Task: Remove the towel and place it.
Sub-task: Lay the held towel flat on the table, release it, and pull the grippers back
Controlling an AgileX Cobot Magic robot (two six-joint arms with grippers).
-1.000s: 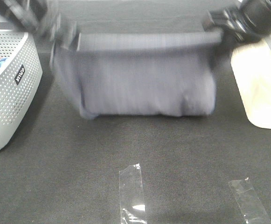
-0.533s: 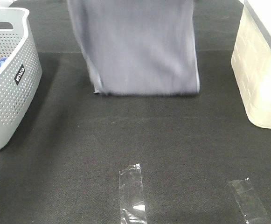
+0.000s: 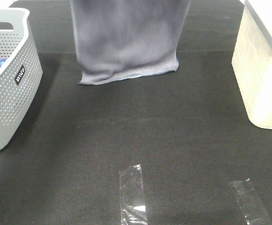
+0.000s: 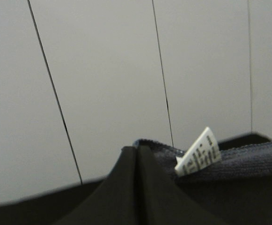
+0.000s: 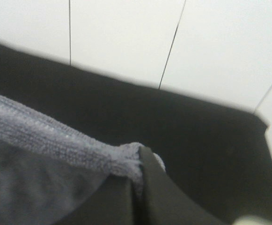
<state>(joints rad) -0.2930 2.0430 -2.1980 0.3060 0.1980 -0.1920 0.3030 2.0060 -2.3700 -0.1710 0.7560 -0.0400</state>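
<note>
— Towel (image 3: 126, 42) hangs over the black table (image 3: 140, 136), between grey basket (image 3: 14, 93) and cream bin (image 3: 262, 84). Claws?
— Left gripper (image 4: 136, 149) and right gripper (image 5: 139, 157) each clamped tight on its upper hem.

Greyish-lavender terry towel (image 3: 126, 42) is hanging down flat at the back middle, its top running out of frame, bottom hem slanting slightly, white tag (image 4: 199, 152) sticking up at one top corner.

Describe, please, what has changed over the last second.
The towel was lifted: its lower edge rose and it hangs narrower. The left gripper and right gripper, shut on its top edge, climbed out of the high view. The grey basket, cream bin and tape strips stayed put.
</note>
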